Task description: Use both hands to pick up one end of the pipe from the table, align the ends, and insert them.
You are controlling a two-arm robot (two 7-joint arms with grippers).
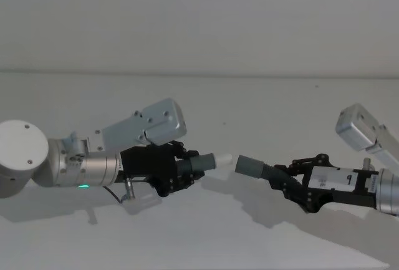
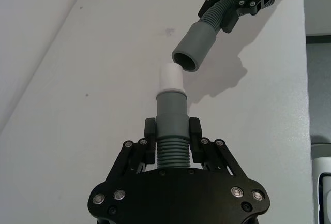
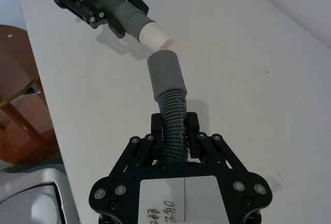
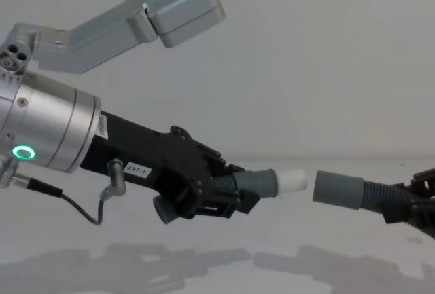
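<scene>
— What carries everything here?
— A table (image 1: 187, 114), flat and plain, with a matt white-grey top. Its far edge meets a pale wall.
— And what is on the top?
— Soft grey shadows (image 1: 268, 211) fall across the near part. There are also a few small dark specks (image 2: 168, 30) on the surface; I cannot tell if they are dirt or marks.
— Is the surface even?
— Yes, it looks smooth and of one colour.

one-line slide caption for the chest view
Left gripper holds the white-tipped pipe level with the cuffed pipe in the right gripper, ends facing with a gap between them.
</scene>
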